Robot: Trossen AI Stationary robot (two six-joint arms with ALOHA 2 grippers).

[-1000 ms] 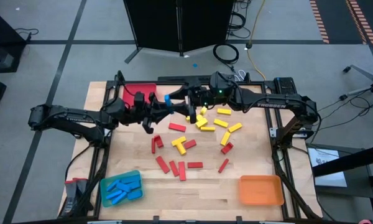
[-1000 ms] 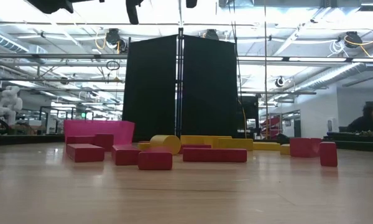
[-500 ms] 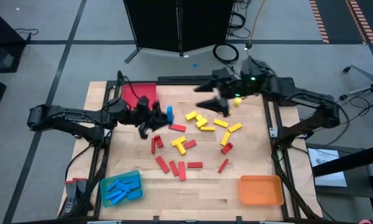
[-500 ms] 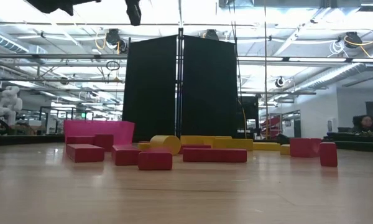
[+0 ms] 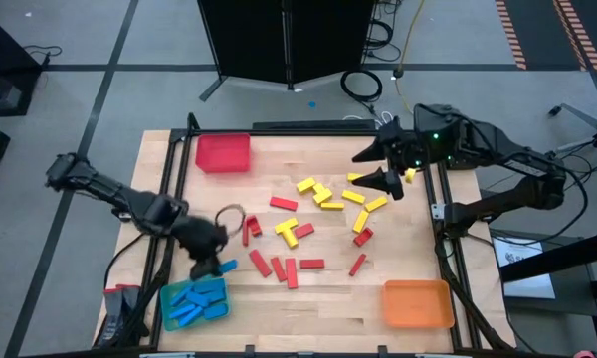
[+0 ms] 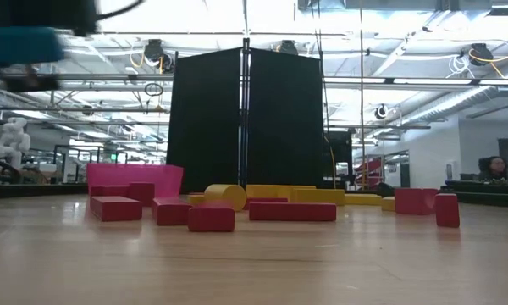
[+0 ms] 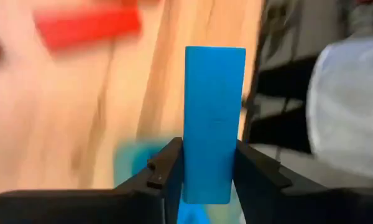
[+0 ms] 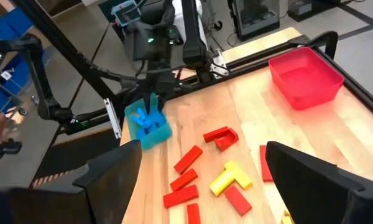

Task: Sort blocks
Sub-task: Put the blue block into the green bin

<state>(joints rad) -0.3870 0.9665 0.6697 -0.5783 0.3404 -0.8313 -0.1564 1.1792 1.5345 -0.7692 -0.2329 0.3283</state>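
From above, your left gripper point(image 5: 219, 267) hangs just over the blue tray point(image 5: 193, 301) at the near left corner, fingers pinched on a blue block point(image 5: 225, 267). Bring it square over the tray's middle before you let go, and drop low, so the bar lands among the others rather than on the rim. Your right gripper point(image 5: 385, 164) waits at the far right edge, fingers spread wide and empty, above the yellow blocks point(image 5: 323, 195).

Counting from up here: roughly ten red blocks point(image 5: 286, 267) loose mid-table, about ten yellow ones, several blue ones piled in the tray, too heaped to number. One red tray point(image 5: 223, 153) far left, one orange tray point(image 5: 417, 303) near right, both bare inside.

Low view: red and yellow bars sit in a row along the wood, the red tray behind them; a blue blur at the upper left is likely your carried block, I cannot say for sure.

Left wrist: the blue bar stands upright between the two fingers point(image 7: 168, 168), clamped near its lower end. Keep that grip until you are centred.

Right wrist: the far arm shows over the blue tray, the red tray's rim point(image 8: 306, 74) nearby, and this arm's own fingers point(image 8: 112, 168) stand wide apart.
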